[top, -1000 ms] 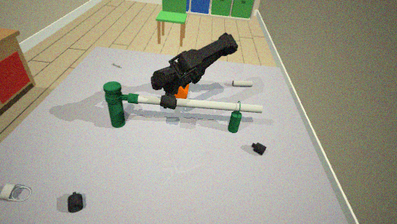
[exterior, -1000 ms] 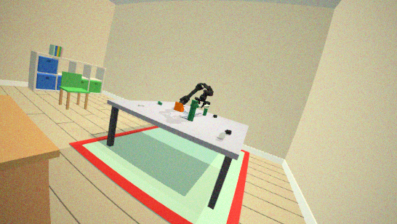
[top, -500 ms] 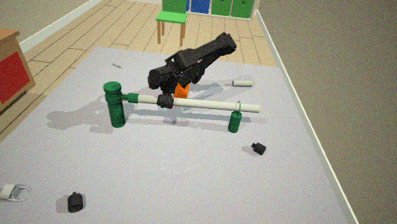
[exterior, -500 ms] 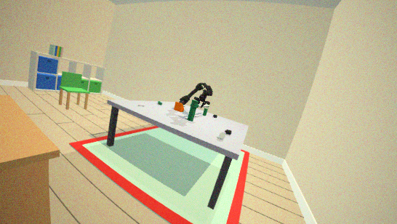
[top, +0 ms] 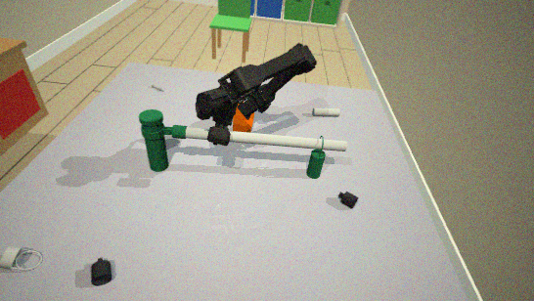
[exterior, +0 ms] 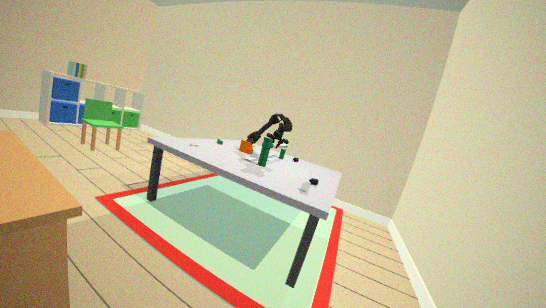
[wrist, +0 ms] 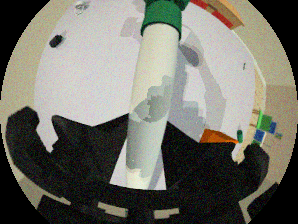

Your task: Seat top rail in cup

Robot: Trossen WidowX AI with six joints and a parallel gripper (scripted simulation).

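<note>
The white rail (top: 279,141) (wrist: 159,60) runs nearly level. Its left end meets the mouth of the green rail-end cup (top: 179,131) (wrist: 161,20); the cup hides how deep the end sits. The cup hangs on the brace band (top: 155,133), high on the big green post (top: 157,156) (exterior: 263,155), just under the post cap (top: 151,117). The rail's right part passes through the thin loop (top: 322,142) on the short green post (top: 315,166) (exterior: 282,154) and sticks out beyond it. My gripper (top: 218,135) (wrist: 147,119) is shut on the rail, a short way right of the cup.
An orange block (top: 243,119) (exterior: 245,146) stands behind the rail, close to the arm. A short white cylinder (top: 326,112) lies at the back right. Black pieces (top: 348,199) (top: 102,272) lie at front right and front left. A white piece with a wire loop (top: 11,258) lies front left.
</note>
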